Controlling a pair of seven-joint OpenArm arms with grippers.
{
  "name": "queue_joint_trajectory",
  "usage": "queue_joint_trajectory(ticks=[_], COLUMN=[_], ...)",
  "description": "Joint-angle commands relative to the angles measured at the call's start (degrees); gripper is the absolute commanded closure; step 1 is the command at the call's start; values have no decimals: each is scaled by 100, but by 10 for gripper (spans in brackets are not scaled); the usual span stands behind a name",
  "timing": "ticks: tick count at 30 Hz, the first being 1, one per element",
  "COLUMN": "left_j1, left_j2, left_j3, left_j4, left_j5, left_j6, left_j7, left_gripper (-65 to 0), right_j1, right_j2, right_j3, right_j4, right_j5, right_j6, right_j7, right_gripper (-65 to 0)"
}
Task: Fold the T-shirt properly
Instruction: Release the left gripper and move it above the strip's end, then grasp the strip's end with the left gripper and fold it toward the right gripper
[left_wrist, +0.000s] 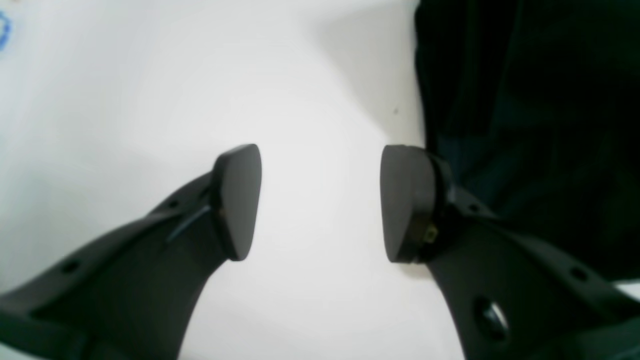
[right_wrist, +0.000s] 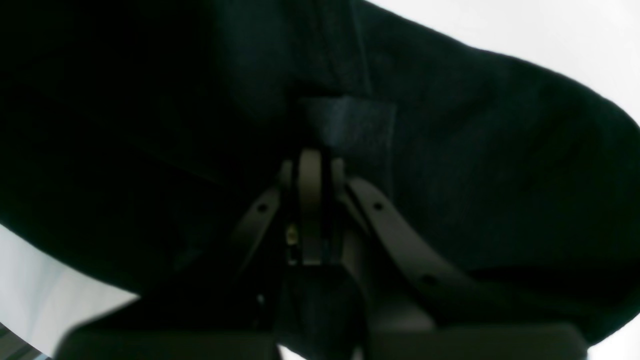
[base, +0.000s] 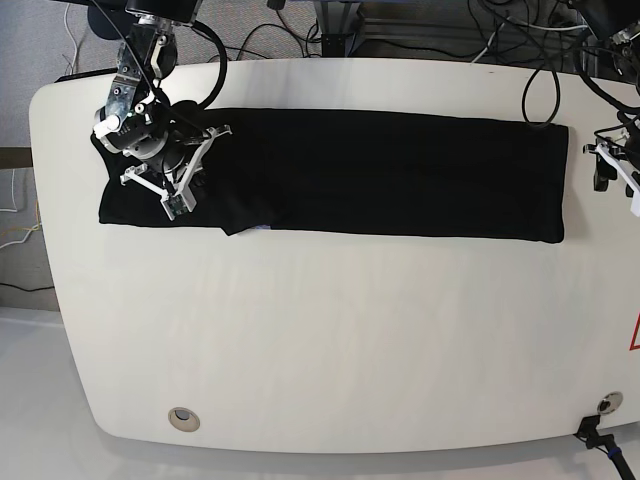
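Observation:
The black T-shirt (base: 380, 175) lies as a long folded band across the far half of the white table (base: 330, 340), plain side up; only a small bit of print shows at its front edge. My right gripper (base: 176, 203) is over the shirt's left end. In the right wrist view the right gripper (right_wrist: 310, 167) is shut and empty above the black T-shirt (right_wrist: 475, 150). My left gripper (base: 606, 170) is just off the shirt's right end. In the left wrist view the left gripper (left_wrist: 320, 200) is open and empty over bare table, with the T-shirt's edge (left_wrist: 525, 100) beside its right finger.
Cables (base: 420, 40) run along the table's back edge. Two round holes sit near the front edge, at the left (base: 182, 418) and at the right (base: 603, 403). A red mark (base: 634, 335) is at the right edge.

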Motion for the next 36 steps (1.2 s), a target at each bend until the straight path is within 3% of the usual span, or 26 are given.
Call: queue_joint_trajectory(ticks=[1,5,12,26,28,32,36], left_j1=[-300,-494,-485,-511,-511,-511,-511], left_j2=[-126,-144,-117,32,32,32,32], left_j3=[-72,78,755,1396,1423,1432,1432], left_j4=[-751,-1551,-1630,-1990,-1990,-1973,-1876], left_j5=[-382,-945,-1595,-1674,-1674,-1674,-1674], left_j6=[-6,-6,-6,-6,-6,-6,-6], left_j7=[23,23,23,14,14,5,5], left_gripper=[-355,-354,-354,-348,-271,0,0], right_j1=[38,38,38,47,47,38,38], right_j2=[36,36,36,36,36,36,27], right_j3=[14,14,14,14,14,14,14], right_j4=[87,79,79,79,79,79,70], right_j5=[54,54,54,54,54,54,54], right_j6=[8,8,8,8,8,8,8], right_j7=[93,102,102,102,102,102,102], right_gripper=[0,0,0,0,0,0,0])
